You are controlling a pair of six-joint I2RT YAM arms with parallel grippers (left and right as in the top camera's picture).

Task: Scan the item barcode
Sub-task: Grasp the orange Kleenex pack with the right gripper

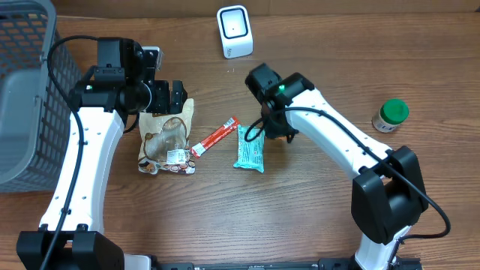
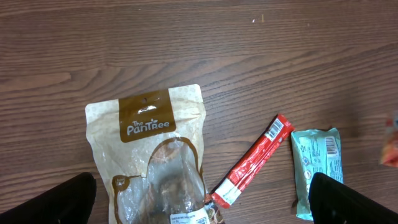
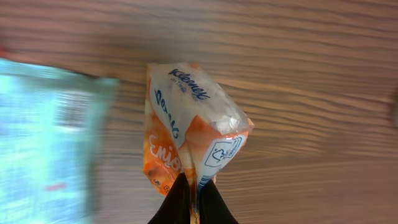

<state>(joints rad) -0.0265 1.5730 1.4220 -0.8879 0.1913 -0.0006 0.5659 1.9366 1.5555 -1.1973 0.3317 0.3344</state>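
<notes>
My right gripper (image 3: 194,190) is shut on the edge of an orange and white Kleenex tissue pack (image 3: 186,124), which hangs just above the wooden table. In the overhead view that gripper (image 1: 274,126) covers most of the pack, right of a teal packet (image 1: 250,150). The white barcode scanner (image 1: 234,31) stands at the table's far edge. My left gripper (image 2: 202,208) is open above a brown Pantree pouch (image 2: 152,149), its fingers (image 2: 62,199) wide apart with nothing between them. A red stick packet (image 2: 255,160) with a barcode lies between the pouch and the teal packet (image 2: 317,165).
A grey mesh basket (image 1: 22,90) fills the far left. A small jar with a green lid (image 1: 390,115) stands at the right. The teal packet (image 3: 50,137) shows blurred just left of the held pack.
</notes>
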